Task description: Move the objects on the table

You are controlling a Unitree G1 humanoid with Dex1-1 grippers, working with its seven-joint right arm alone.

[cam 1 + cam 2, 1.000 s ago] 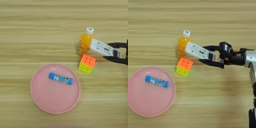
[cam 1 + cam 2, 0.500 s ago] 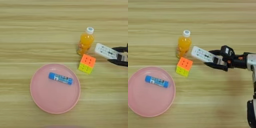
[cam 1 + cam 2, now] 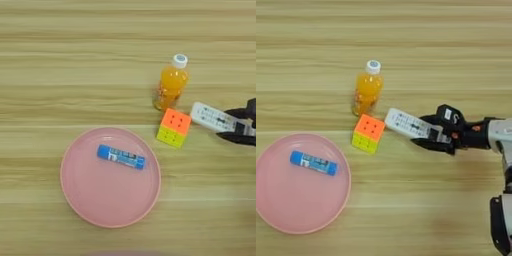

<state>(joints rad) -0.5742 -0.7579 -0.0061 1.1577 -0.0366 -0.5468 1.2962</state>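
Remote point(image 3: 408, 124) sits gripped in the claw point(image 3: 428, 135), its free end just right of the cube point(image 3: 368, 133) on the desk point(image 3: 406, 40). Behind the cube stands the juice bottle point(image 3: 367, 89). At left, the blue tube point(image 3: 313, 163) lies inside the pink plate point(image 3: 286, 220).

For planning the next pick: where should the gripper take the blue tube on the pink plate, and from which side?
Grip the blue tube at its middle, from above, fingers across its narrow width; it lies flat on the pink plate, away from the rim.
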